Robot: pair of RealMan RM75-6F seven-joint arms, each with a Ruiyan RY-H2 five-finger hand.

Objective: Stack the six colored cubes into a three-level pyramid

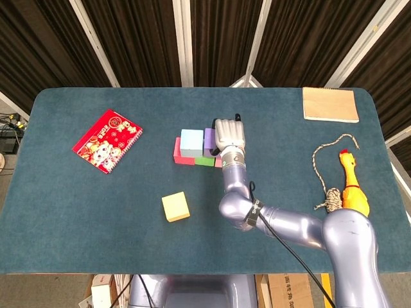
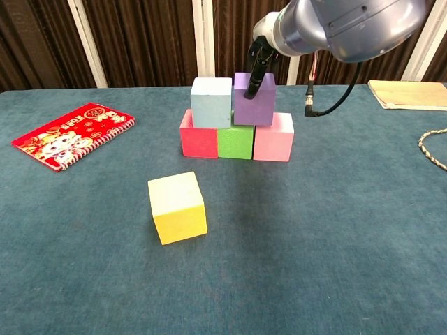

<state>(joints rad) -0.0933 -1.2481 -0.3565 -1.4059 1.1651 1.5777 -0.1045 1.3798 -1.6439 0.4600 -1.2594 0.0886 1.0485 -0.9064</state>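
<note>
A red cube (image 2: 198,142), a green cube (image 2: 235,143) and a pink cube (image 2: 272,145) form a row on the table. On top sit a light blue cube (image 2: 211,102) and a purple cube (image 2: 248,108), side by side and touching. My right hand (image 1: 229,135) is over the purple cube (image 1: 209,138) and holds it from above, one of its fingers (image 2: 256,75) lying down the cube's front face. A yellow cube (image 2: 177,208) lies alone nearer to me, left of the row. My left hand shows in neither view.
A red notebook (image 1: 107,141) lies at the left. At the far right corner is a brown pad (image 1: 330,104). A rubber chicken (image 1: 351,179) and a rope (image 1: 327,163) lie along the right edge. A black cable (image 2: 328,105) hangs from my right arm.
</note>
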